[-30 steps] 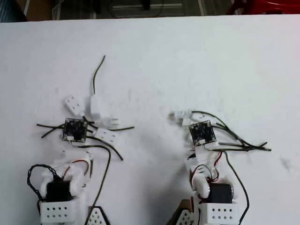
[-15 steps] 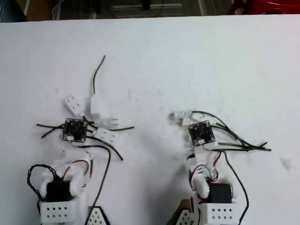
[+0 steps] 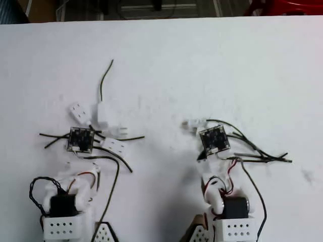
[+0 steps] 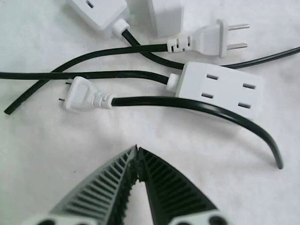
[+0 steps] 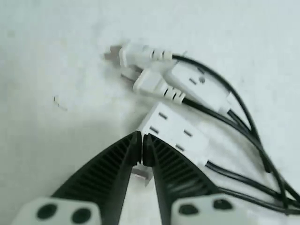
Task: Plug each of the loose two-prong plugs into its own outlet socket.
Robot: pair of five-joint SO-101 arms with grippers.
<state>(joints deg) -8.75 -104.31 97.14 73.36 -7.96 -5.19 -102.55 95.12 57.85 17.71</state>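
My left gripper (image 4: 137,155) is shut and empty, hovering just short of a white two-prong plug (image 4: 83,94) on a black cord. Beyond it lie a white outlet socket (image 4: 218,89) and a second plug (image 4: 212,39), with two more white sockets (image 4: 101,11) at the far edge. In the high view this cluster (image 3: 102,115) sits ahead of the left arm. My right gripper (image 5: 141,138) is shut, its tips at the corner of a white outlet socket (image 5: 176,132). Two plugs (image 5: 136,54) (image 5: 154,86) lie just past it.
Black cords (image 3: 262,156) trail right from the right cluster, and one cord (image 3: 103,80) runs away from the left cluster. The white table (image 3: 202,65) reaches to its far edge at the top, with bare surface between the two clusters.
The right arm's wrist has shifted slightly forward and to the left over its socket cluster. The left arm has kept still.
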